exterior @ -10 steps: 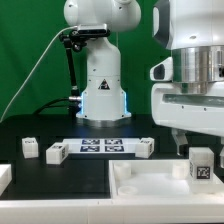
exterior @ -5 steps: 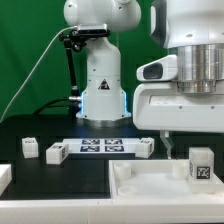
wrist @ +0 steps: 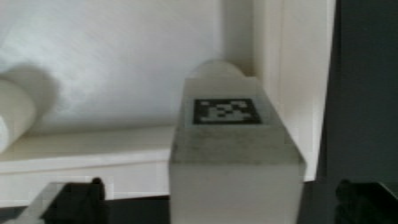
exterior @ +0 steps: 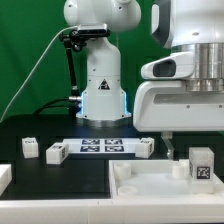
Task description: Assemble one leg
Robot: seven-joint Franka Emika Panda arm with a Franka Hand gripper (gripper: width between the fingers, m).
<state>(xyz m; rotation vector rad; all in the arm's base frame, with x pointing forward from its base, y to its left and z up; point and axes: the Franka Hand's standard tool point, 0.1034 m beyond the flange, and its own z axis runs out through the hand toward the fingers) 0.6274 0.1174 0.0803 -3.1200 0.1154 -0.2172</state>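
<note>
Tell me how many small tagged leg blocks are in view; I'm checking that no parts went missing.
4: one leg standing on the white panel under the gripper, and three on the black table at and around the marker board. The arm may hide others.

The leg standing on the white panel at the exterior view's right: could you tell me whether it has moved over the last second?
No. The leg stands in the same spot on the white panel, still upright.

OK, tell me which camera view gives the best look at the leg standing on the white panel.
The wrist view: the leg fills the frame, its marker tag facing the camera. The exterior view shows the same leg small, near its right edge, upright on the white panel, under the arm.
</note>
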